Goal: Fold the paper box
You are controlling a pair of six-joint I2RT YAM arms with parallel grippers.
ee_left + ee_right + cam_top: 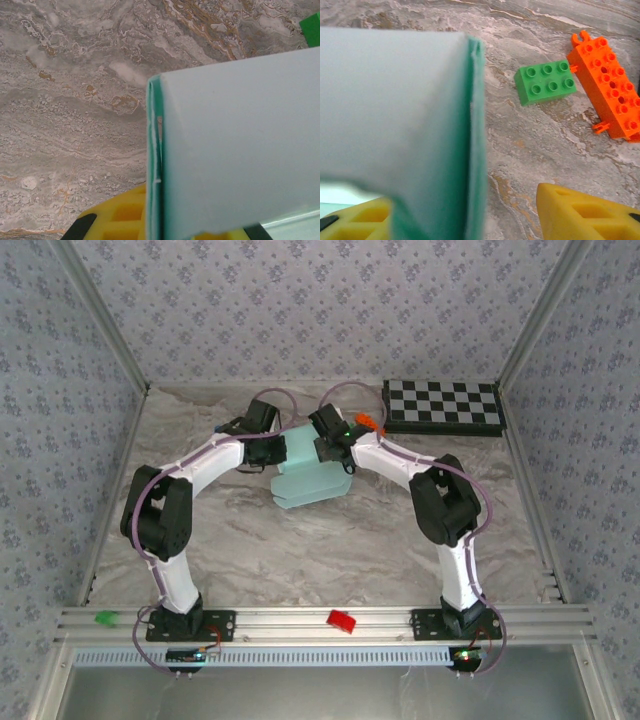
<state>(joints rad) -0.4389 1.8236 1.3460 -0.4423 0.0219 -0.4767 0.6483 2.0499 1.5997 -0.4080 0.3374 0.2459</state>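
Observation:
The paper box (310, 482) is pale aqua cardboard, partly folded, lying mid-table between both arms. My left gripper (268, 451) sits at its left end. In the left wrist view, a raised wall of the box (240, 140) runs edge-on between the yellow fingers (112, 217) of the left gripper (162, 225), which is shut on it. My right gripper (336, 452) is at the box's far right part. In the right wrist view, a box panel (390, 110) stands by the left finger, with a wide gap to the right finger (585, 210). The right gripper (465, 212) is open.
A black-and-white checkerboard (445, 406) lies at the back right. A green brick (547, 82) and an orange brick (607, 85) rest on the marble just right of the box. A red brick (342, 620) and a green one (104, 618) sit on the front rail.

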